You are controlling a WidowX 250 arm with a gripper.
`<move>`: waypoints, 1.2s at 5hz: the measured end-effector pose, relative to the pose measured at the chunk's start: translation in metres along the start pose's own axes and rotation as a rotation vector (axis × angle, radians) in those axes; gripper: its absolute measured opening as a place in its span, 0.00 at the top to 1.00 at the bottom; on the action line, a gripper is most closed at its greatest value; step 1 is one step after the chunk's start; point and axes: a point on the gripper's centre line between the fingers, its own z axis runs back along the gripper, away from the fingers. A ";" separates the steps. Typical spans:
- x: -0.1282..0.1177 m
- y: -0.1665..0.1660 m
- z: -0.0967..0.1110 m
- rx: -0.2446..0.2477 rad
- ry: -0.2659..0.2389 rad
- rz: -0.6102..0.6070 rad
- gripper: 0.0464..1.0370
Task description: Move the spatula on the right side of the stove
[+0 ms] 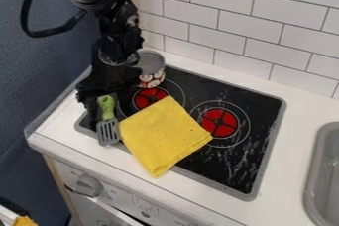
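Note:
The black gripper [100, 91] hangs over the left edge of the stove, at the top end of the spatula's handle. The spatula [108, 131] has a green handle and a grey slotted head, which points toward the counter's front edge. Its head overlaps the stove's front left border, just left of the yellow cloth. Whether the gripper touches the handle is hard to make out. The black stove [250, 121] has red burner centres and a grey rim.
A folded yellow cloth [162, 136] covers the middle and front of the stove. An open metal can [152, 69] stands at the back left, close beside the arm. A tiled wall runs behind, and a grey sink [324, 170] is at the right.

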 end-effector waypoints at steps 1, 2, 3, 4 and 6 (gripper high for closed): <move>0.002 -0.003 -0.002 -0.012 -0.008 0.010 0.39; 0.002 -0.004 -0.002 -0.018 -0.009 0.020 0.61; 0.003 -0.005 -0.002 -0.013 -0.004 0.045 0.61; 0.006 -0.004 -0.002 -0.013 0.006 0.076 0.61; 0.007 0.001 0.007 -0.051 0.045 0.131 0.61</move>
